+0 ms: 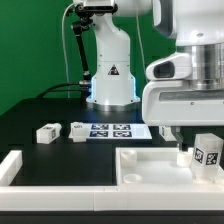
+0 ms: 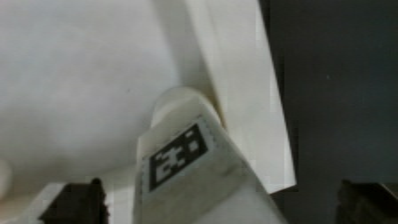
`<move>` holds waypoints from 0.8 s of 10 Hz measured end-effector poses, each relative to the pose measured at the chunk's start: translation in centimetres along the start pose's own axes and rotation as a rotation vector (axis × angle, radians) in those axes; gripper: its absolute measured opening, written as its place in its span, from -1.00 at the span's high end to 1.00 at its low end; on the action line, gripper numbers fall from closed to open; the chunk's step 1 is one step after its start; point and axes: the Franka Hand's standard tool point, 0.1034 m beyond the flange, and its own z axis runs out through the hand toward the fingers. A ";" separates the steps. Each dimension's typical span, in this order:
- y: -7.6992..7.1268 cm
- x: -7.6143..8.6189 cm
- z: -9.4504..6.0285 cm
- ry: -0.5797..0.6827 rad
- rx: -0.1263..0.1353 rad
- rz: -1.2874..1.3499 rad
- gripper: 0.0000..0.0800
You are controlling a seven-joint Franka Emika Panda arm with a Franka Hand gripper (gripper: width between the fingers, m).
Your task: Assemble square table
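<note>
Square table: not put together. The tabletop (image 1: 150, 166) lies flat, rim up, along the bench edge nearest the exterior camera, toward the exterior view's right.
Leg under the arm: standing leg (image 1: 208, 154) is upright on the tabletop near its corner on the exterior view's right, with its tag facing the camera. In the wrist view it sits just beside the raised rim. I cannot tell whether it is seated in a socket.
Loose legs: first loose leg (image 1: 47, 131) and second loose leg (image 1: 78, 130) lie on the dark bench, well apart from the tabletop, on the exterior view's left.
Marker board: marker board (image 1: 112, 130) lies flat mid-bench, just beside the second loose leg.
Fence: white bars (image 1: 10, 166) run along the near bench edge and turn at the corner on the exterior view's left.
Arm pose: arm (image 1: 185, 85) reaches forward from its base (image 1: 110, 75) at the far bench edge. The wrist points straight down over the standing leg.
Gripper: gripper (image 2: 222, 203) is spread wide. Its fingertips (image 2: 80, 200) are on either side of the standing leg with a gap on both sides, so it grips nothing.
</note>
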 end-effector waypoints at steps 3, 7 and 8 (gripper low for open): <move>0.1 -0.3 0.1 0.038 0.006 -0.177 -0.57; 0.5 -0.3 0.2 0.036 0.008 -0.006 0.25; 0.5 -0.3 0.2 0.036 0.009 0.064 0.26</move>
